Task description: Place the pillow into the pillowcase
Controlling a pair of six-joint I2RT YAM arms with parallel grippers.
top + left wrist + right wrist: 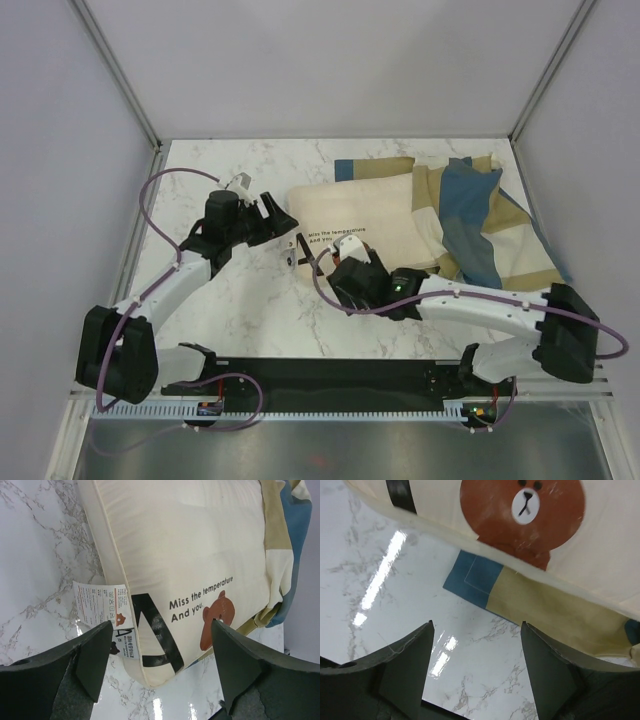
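The pillow (355,215) lies flat toward the far edge of the bench (230,310), a little right of the middle. The pillowcase (485,215) is bunched in the far right corner, and part of it is spread under the pillow, so a blue and tan corner shows out below the pillow's near side. I cannot tell if the right end of the pillow is already inside the opening; most of it is plainly outside. The left gripper (161,626) hovers at the pillow's left end, jaws wide apart and holding nothing, one finger by the care label (102,607) and the other near the bear face (218,619). I think it stands so in order to take this end and push it rightward into the cover. The right gripper (476,627), also spread and empty, hangs over bare marble just before the near side, probably to catch the cloth edge and keep the mouth open.
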